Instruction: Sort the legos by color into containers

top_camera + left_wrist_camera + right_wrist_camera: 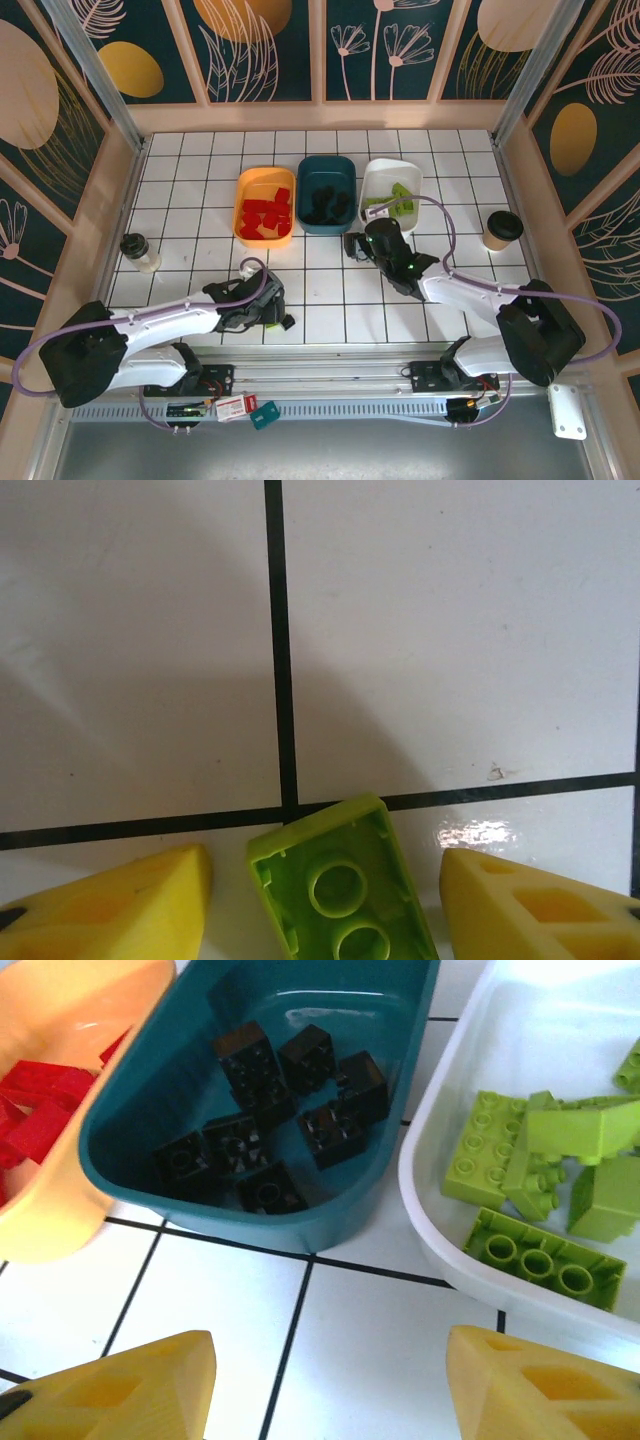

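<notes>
White tiles cover the table [330, 300]. Low left, the left claw [325, 858] is spread around a green brick [340, 890]. Higher, the right claw [330, 1360] is spread, empty. Up top, orange tub [241, 200] holds red bricks [267, 212], teal tub [325, 165] black ones [325, 205], white tub [395, 166] green ones [390, 205].

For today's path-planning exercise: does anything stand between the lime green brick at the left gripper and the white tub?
Yes: the right gripper sits just before the white tub, about on the line from the lime green brick at the left gripper.
</notes>
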You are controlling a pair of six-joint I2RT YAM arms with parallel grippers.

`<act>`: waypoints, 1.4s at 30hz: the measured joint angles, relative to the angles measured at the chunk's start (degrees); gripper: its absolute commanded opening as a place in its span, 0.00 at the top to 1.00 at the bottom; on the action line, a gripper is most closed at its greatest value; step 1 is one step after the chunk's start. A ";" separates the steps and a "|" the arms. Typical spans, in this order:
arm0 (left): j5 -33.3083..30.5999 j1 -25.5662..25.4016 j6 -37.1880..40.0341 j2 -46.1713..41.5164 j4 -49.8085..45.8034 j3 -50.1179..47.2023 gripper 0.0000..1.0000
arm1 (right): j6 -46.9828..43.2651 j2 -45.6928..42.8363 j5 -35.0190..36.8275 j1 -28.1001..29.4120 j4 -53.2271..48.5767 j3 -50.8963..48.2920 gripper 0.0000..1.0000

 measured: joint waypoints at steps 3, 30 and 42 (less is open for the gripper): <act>-1.49 -0.20 -0.15 2.08 -1.07 0.96 0.56 | -0.02 -0.17 1.18 1.31 -0.57 -0.55 0.37; -12.35 -0.31 8.57 8.81 -3.91 29.77 0.75 | 5.25 -19.63 9.05 4.55 -3.21 -8.66 0.36; -3.26 3.13 17.11 43.45 15.91 61.66 0.76 | 8.94 -28.41 13.03 4.59 -9.60 -9.99 0.36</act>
